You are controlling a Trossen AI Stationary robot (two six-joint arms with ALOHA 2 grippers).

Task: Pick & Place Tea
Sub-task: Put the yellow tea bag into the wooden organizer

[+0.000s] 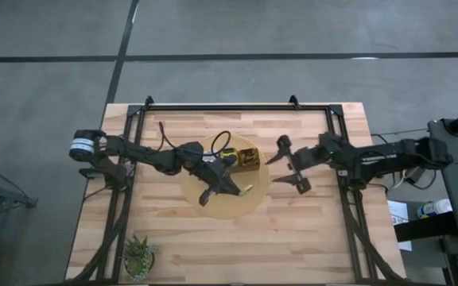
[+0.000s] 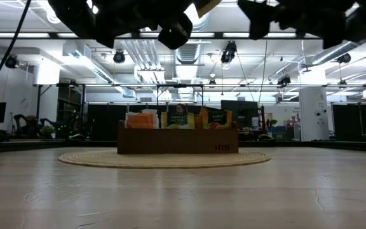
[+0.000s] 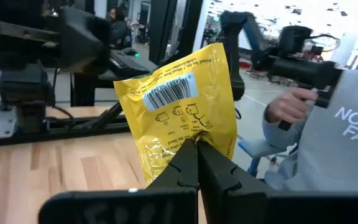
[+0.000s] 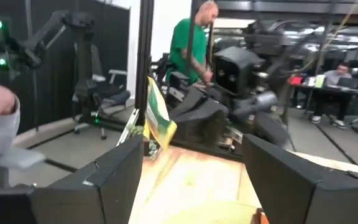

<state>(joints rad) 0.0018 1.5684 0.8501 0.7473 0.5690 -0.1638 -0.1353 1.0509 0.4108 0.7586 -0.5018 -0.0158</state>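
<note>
The wooden table (image 1: pixel 293 238) has wide bare boards on every side of the round woven mat (image 1: pixel 205 202) at its middle, and a black frame (image 1: pixel 237 106) runs along its far edge and both sides. One dark-brown compartmented box (image 2: pixel 178 140) stands on the mat; from above, the left arm covers most of it, and the low view shows orange, yellow and dark sachets standing in its compartments, too crowded to count. Two arms reach toward the mat from opposite sides. The left gripper (image 1: pixel 237 188) hangs over the mat's near-right part, just beside the box, its fingers pinched together on one yellow sachet (image 3: pixel 182 106), which stands upright above the fingertips with a barcode facing the wrist camera. The right gripper (image 1: pixel 291 165) hovers off the mat's right edge over bare wood, its fingers spread wide apart with nothing between them. One small potted plant (image 1: pixel 139 254) sits well away from the mat at the table's near-left corner. Beyond the table, people show only in part.
</note>
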